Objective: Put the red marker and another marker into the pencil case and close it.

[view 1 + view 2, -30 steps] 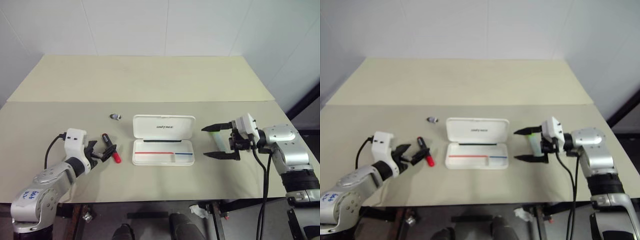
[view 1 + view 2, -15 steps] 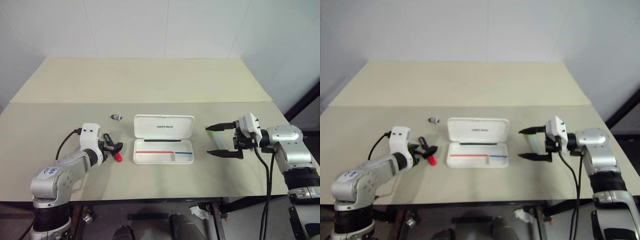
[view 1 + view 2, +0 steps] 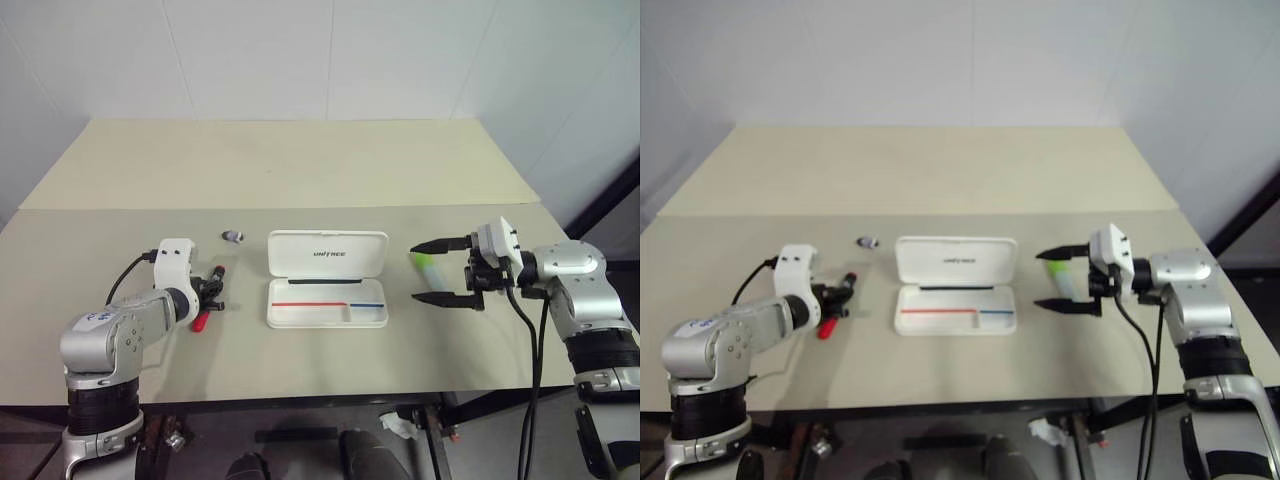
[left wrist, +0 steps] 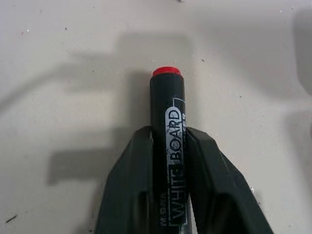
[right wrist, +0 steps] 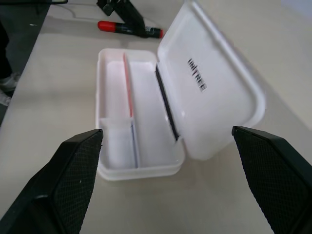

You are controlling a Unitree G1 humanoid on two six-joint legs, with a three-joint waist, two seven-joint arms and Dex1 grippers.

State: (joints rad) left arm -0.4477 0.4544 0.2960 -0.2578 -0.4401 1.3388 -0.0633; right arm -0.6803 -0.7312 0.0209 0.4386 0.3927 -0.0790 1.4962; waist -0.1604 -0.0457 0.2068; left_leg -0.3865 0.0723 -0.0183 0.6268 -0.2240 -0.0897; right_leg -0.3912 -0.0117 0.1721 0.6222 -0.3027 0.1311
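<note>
In the left eye view, the pencil case lies open in the middle of the counter, with its lid laid back toward the far side. Its tray looks empty apart from the red and blue stripe, so neither marker is inside yet. To the left of the case, the left pincer is at the red marker, which is low over the counter, well apart from the case. To the right of the case, the right pincer stands spread wide, and the light green marker lies on the counter just behind it, between its two fingers as seen from here. A small grey cap rests near the far left corner of the case.

In the left wrist view, the two black fingers are clenched on the black barrel of the red marker, one on each side, and its red end points away from the wrist. I judge the grasp to be made, but I cannot tell if the marker is lifted.

In the right wrist view, the right pincer's fingers are released and hold nothing, and the open case lies ahead of them.

So, in my judgement, the task is at an early stage: carrying the red marker, taking the green one, placing both and closing the lid all remain.
</note>
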